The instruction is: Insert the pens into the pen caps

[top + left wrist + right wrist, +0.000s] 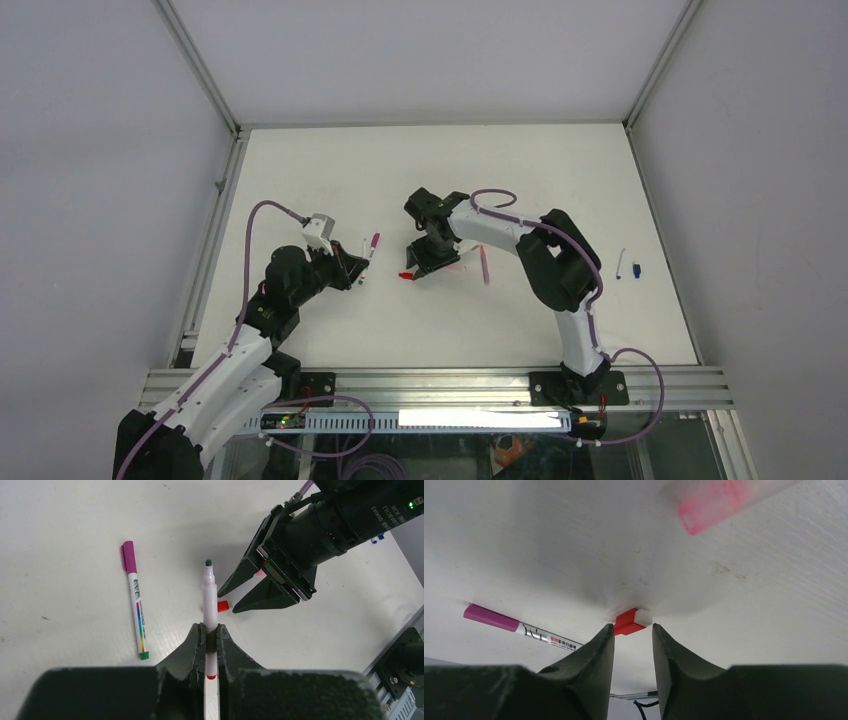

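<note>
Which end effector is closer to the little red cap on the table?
Right. The right end effector hangs open right at the red cap; the left end effector, gripping a pen, is farther off.

A held pen [210, 600], a red cap [626, 621] and a magenta-capped pen [136, 600] crowd the gap between the left end effector [210, 630] and right end effector [633, 631]. The counter [440, 160] toward 12 o'clock lies open.

We see an uncapped pen [210, 597], white-barrelled with a dark green tip, clamped in the left gripper [210, 628] and pointing out over the table. Just beyond its barrel a red cap [628, 622] lies on its side. A capped magenta pen [136, 600] lies flat beside it. A pink pen [485, 265] lies right of the red cap. Near the table's right edge, a thin white pen [620, 263] lies beside a dark blue cap [636, 269].
</note>
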